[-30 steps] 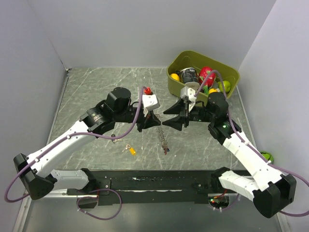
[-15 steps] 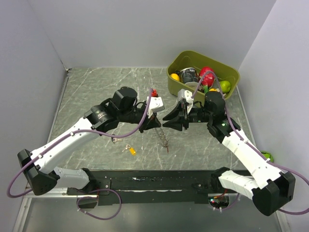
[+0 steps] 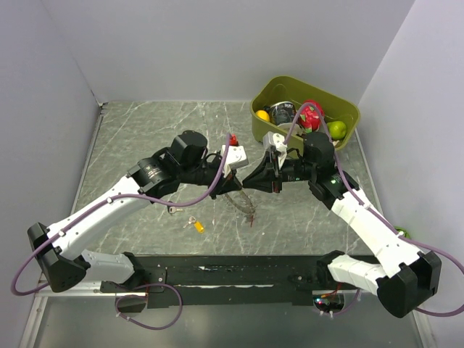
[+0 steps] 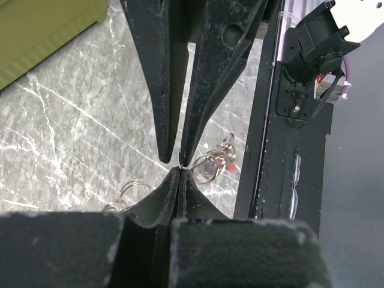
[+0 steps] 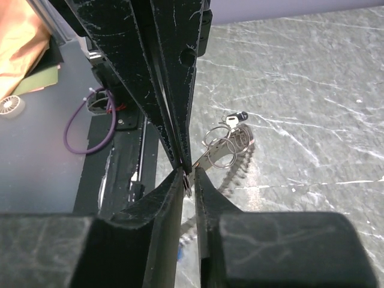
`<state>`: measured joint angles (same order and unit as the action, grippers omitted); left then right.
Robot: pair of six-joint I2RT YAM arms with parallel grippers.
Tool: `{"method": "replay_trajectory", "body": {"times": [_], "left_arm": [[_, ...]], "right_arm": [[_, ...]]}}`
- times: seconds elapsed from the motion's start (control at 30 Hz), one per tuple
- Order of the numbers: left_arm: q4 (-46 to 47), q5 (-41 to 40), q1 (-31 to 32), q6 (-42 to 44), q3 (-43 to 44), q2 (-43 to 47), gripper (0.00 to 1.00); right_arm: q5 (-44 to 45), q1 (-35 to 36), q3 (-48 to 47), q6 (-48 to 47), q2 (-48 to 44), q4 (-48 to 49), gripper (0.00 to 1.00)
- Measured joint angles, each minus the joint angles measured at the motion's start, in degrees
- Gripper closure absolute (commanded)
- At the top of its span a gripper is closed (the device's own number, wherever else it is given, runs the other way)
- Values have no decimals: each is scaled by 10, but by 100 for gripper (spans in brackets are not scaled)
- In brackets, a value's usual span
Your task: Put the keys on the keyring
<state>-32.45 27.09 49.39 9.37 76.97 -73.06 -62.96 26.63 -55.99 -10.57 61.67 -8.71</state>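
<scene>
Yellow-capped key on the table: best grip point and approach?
Probably the yellow cap, jaws coming straight down from above. The key lies flat on the table. The cap looks like its thickest part, while the blade is thin and flush with the surface.

The keyring (image 3: 246, 208), with a coiled cord and small metal rings, hangs pinched in my left end effector (image 4: 180, 170); the yellow-capped key (image 3: 198, 226) lies flat on the counter (image 3: 145, 138).

Left fingers (image 5: 162, 78) bar right fingers (image 5: 162, 210) ahead; bin (image 3: 290, 87) near behind, apparently.
</scene>
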Motion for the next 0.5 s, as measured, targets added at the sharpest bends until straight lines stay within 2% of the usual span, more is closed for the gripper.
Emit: {"method": "replay_trajectory", "body": {"times": [0.2,0.4,0.43,0.47,0.5], "left_arm": [[0,0,1,0,0,0,99],[0,0,1,0,0,1,99],[0,0,2,0,0,1,99],[0,0,2,0,0,1,99],[0,0,2,0,0,1,99]], "right_arm": [[1,0,0,-9,0,-6,81],[0,0,-2,-18,2,-25,70],[1,0,-2,-20,2,-26,71],[1,0,-2,-21,2,-27,81],[1,0,-2,-22,2,-28,87]]}}
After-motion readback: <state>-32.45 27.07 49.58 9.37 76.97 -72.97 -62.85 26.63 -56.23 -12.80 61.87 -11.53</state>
